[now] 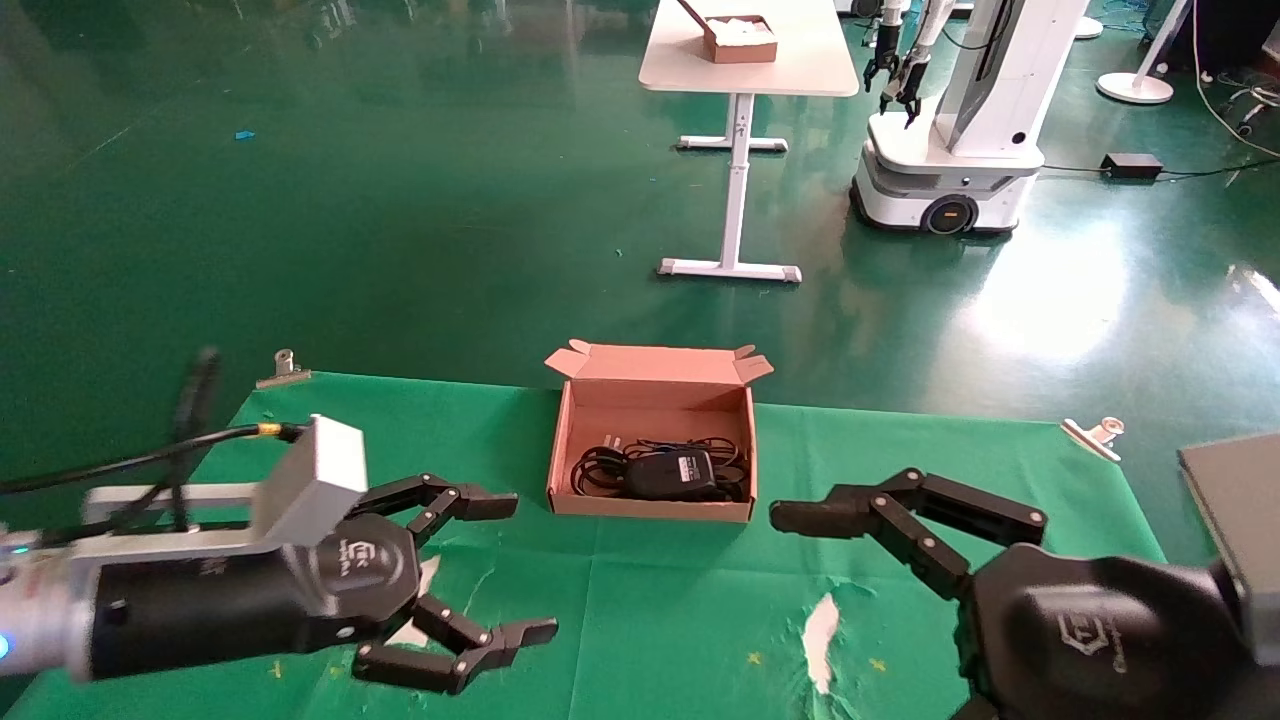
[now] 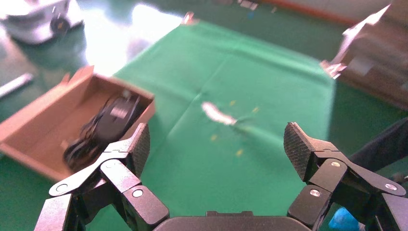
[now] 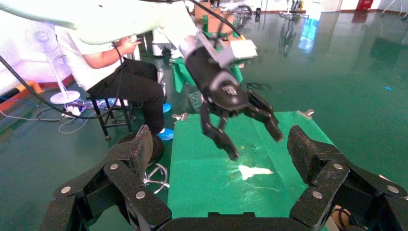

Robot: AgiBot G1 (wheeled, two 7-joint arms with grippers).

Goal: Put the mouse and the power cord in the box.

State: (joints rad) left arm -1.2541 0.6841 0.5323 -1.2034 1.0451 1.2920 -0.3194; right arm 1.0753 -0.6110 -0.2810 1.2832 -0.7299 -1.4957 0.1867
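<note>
1. I am looking at the box (image 1: 650, 505) sitting open on the green cloth (image 1: 650, 620), its lid standing up at the far side.
2. The mouse (image 1: 672, 472) is lying inside the box, on top of the power cord (image 1: 598, 468), whose black loops are spreading across the box floor.
3. My left gripper (image 1: 510, 565) is hovering above the cloth, near the box's left front corner, fingers spread wide and grasping nothing.
4. My right gripper (image 3: 219, 154) is hanging over the cloth to the right of the box, released as well, both fingers apart and empty.
5. I am also seeing a white tear (image 1: 822, 628) in the cloth between the two grippers.
</note>
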